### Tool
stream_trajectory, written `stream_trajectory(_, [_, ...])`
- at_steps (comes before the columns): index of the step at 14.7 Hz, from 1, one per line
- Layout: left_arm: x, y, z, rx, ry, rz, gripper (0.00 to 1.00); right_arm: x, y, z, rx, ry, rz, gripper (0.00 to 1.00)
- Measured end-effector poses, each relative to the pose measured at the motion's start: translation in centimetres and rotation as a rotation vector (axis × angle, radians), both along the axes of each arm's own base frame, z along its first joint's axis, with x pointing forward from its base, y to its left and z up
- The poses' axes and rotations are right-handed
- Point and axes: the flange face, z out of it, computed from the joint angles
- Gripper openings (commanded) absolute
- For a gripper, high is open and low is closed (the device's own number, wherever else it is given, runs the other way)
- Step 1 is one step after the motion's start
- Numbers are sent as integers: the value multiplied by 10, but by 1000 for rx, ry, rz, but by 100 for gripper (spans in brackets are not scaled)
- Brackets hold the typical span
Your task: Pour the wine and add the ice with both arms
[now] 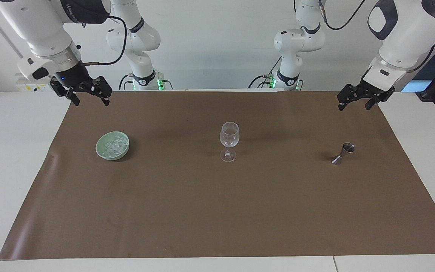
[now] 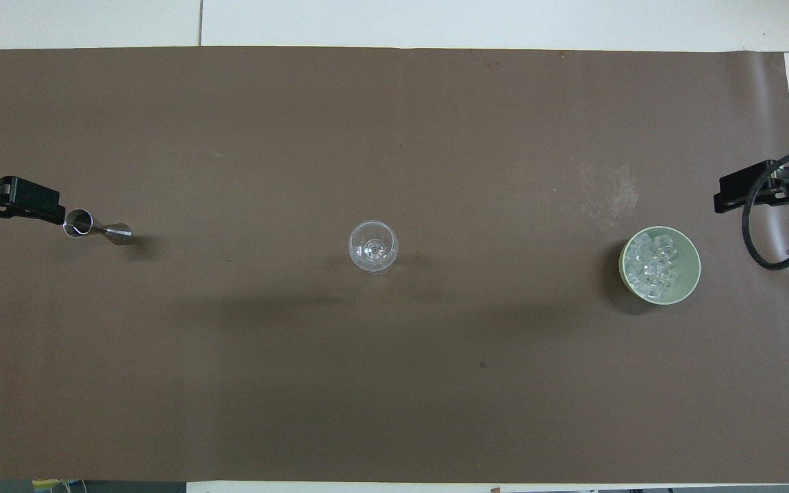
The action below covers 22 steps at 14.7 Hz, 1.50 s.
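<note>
Reading across the facing view, you are seeing the right pincer (image 1: pixel 88 93) hanging at about ten o'clock from the wine glass, up over the mat's edge by the robots, its fingers standing wide apart and gripping nothing. Down from it, at about nine o'clock from the glass, the pale green bowl (image 1: pixel 101 150) is sitting on the brown mat (image 1: pixel 217 211) with the ice (image 1: pixel 114 146) piled inside it. The stemmed wine glass (image 1: pixel 229 135) is standing upright at the mat's middle, well apart from the bowl. At about three o'clock from the glass, the small metal jigger (image 1: pixel 344 153) is standing on the mat toward the left arm's end of the worktop (image 1: pixel 17 170). At about two o'clock, the left pincer (image 1: pixel 356 102) is hovering over the mat's corner, spread wide and carrying nothing.
</note>
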Motion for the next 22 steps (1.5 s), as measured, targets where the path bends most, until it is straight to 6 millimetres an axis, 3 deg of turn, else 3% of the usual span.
stream_trajectory(16, [-10,0,0,3,49,0,100,0,0,0,0,0,0,100])
stream_trajectory(22, [-8,12,0,2,53,21,100,0,0,0,0,0,0,100])
